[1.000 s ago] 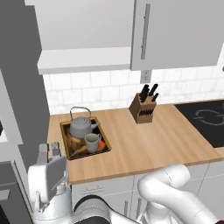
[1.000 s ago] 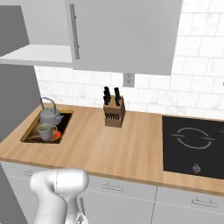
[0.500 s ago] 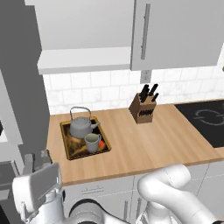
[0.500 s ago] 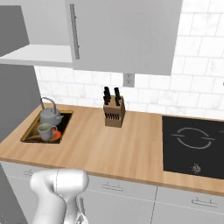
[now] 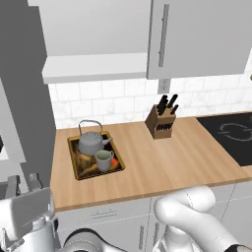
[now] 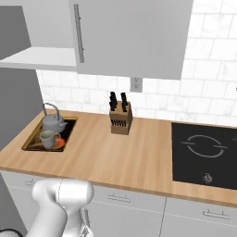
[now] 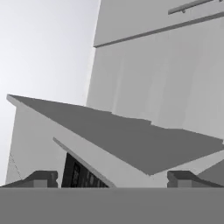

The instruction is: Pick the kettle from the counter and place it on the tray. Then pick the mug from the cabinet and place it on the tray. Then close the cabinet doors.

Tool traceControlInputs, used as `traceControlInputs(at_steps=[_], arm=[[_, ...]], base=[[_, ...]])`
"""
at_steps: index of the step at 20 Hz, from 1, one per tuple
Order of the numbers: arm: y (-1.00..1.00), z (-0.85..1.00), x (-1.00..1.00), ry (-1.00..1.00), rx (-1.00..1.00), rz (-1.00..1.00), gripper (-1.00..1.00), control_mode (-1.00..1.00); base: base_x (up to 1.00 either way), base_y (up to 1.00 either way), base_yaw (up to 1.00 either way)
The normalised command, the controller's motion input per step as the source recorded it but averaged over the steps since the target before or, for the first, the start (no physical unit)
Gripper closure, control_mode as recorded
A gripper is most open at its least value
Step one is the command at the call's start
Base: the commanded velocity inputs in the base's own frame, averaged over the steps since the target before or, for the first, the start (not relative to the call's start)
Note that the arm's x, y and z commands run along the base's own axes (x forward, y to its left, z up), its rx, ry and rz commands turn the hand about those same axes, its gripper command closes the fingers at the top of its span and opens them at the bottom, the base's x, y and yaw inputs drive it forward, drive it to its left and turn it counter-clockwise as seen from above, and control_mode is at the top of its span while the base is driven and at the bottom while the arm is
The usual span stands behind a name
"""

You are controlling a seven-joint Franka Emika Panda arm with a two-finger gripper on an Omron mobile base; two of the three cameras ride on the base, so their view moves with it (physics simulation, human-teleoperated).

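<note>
The grey kettle (image 5: pixel 90 143) (image 6: pixel 53 122) and the small grey-green mug (image 5: pixel 104 160) (image 6: pixel 47 139) both rest in the gold-rimmed tray (image 5: pixel 74 163) (image 6: pixel 28 141) on the wooden counter (image 5: pixel 162 162) (image 6: pixel 120 152). Above them the cabinet (image 5: pixel 93 66) (image 6: pixel 39 58) shows its pale shelf on the left half. Its right door (image 5: pixel 197 37) (image 6: pixel 134 37) with a silver bar handle lies shut. My gripper (image 5: pixel 22 183) (image 7: pixel 113 179) hangs low at the left, in front of the counter edge, open and holding nothing. In the hand view its fingertips (image 7: pixel 41 178) point up at grey panels.
A knife block (image 5: pixel 161 122) (image 6: pixel 120 119) stands by the tiled wall. A black stovetop (image 5: pixel 231 138) (image 6: pixel 203 148) lies to the right. A tall dark grey panel (image 5: pixel 24 98) bounds the counter's left end. White drawers (image 6: pixel 139 203) sit below the counter.
In the left base view my gripper has sunk lower and drifted left. The kettle, mug and tray have not moved.
</note>
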Motion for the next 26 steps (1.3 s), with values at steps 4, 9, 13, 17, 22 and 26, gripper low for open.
traceControlInputs(at_steps=[4, 9, 13, 17, 22, 26], arm=[[0.37, 0.00, 0.00, 0.06, 0.00, 0.00, -1.00, -1.00], [0.24, 0.13, 0.00, 0.01, 0.01, 0.00, -1.00, -1.00], [0.18, 0.22, 0.00, 0.01, 0.01, 0.00, -1.00, -1.00], [0.21, 0.19, 0.10, 0.04, 0.02, 0.00, -1.00, -1.00], [0.27, 0.04, 0.30, 0.10, 0.05, 0.00, -1.00, -1.00], [0.14, 0.00, 0.50, 0.11, 0.04, 0.00, -1.00, -1.00]], base=[[0.00, 0.00, 0.00], [0.00, 0.00, 0.00], [0.00, 0.00, 0.00], [0.00, 0.00, 0.00], [0.00, 0.00, 0.00], [0.00, 0.00, 0.00]])
